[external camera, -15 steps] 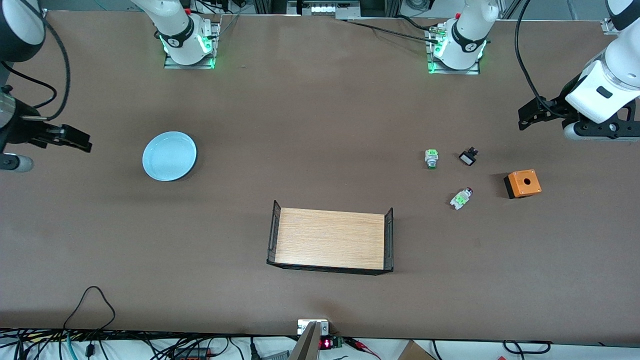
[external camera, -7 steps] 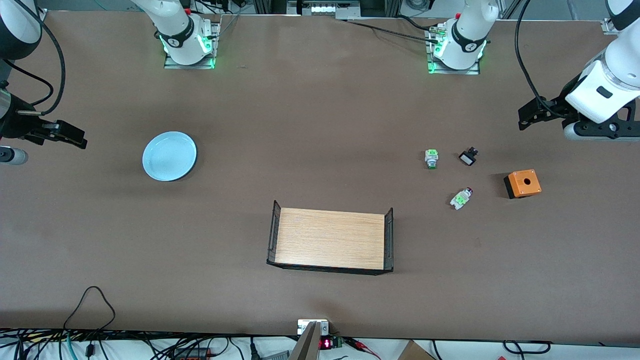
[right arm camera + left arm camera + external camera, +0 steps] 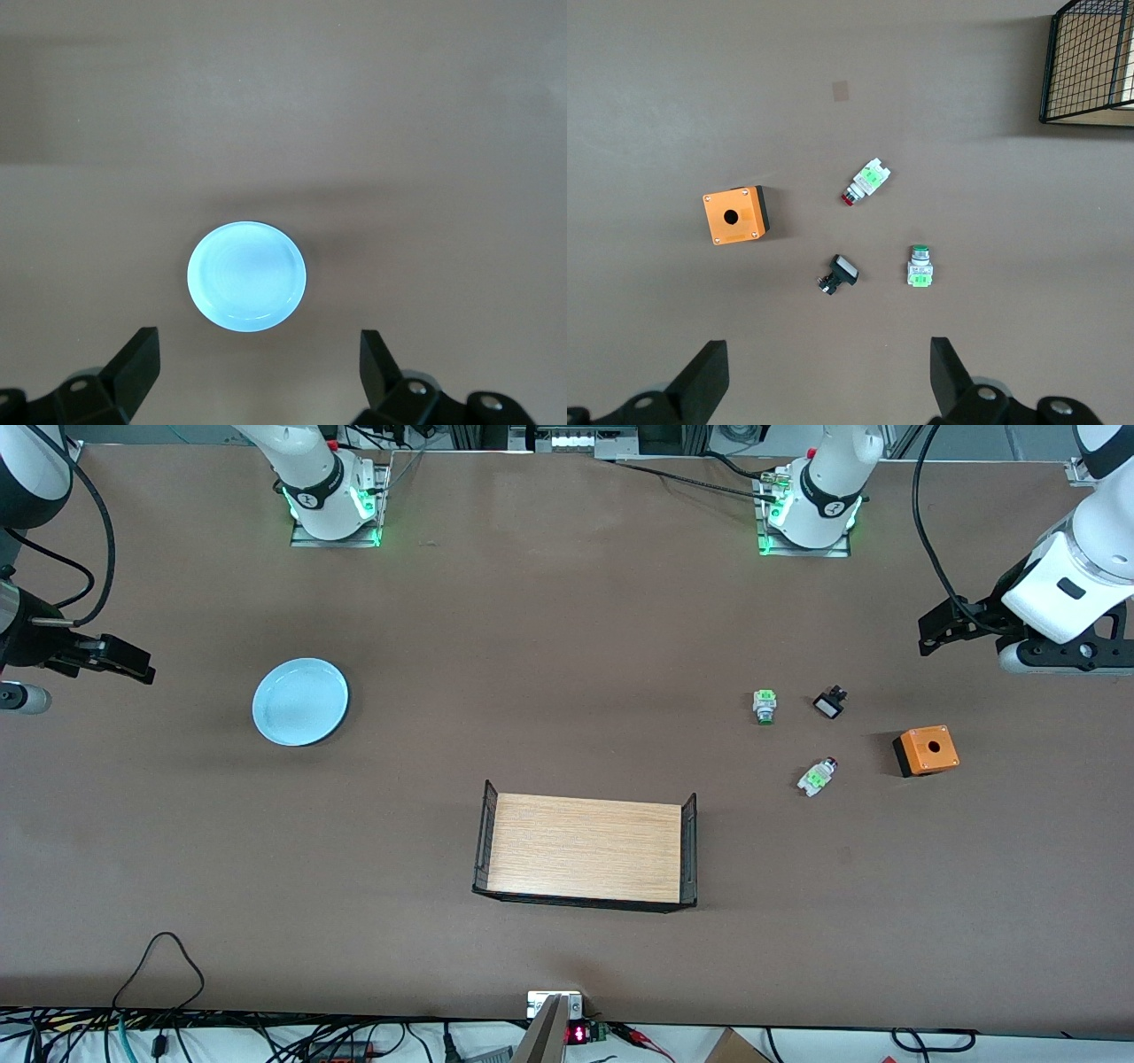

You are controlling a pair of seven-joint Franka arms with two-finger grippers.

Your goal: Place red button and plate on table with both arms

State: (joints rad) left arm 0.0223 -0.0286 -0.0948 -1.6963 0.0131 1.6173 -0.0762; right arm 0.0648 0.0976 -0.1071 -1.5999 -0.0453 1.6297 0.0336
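Up front, both grippers hang at the table's (image 3: pixel 549 646) ends: right gripper (image 3: pixel 133 666), left gripper (image 3: pixel 930 631). Between them, plate (image 3: pixel 300 701) and red button (image 3: pixel 817 777) lie on open tabletop, the button's cap tilted toward the orange box (image 3: pixel 927 749). Both wrist views show spread fingers.

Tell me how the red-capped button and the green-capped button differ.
The red button has a dark red cap; the green button has a green one. The red button lies nearer the front camera and closer to the orange box. It lies slanted; the green one lies straight. Both have lime-green and white bodies.
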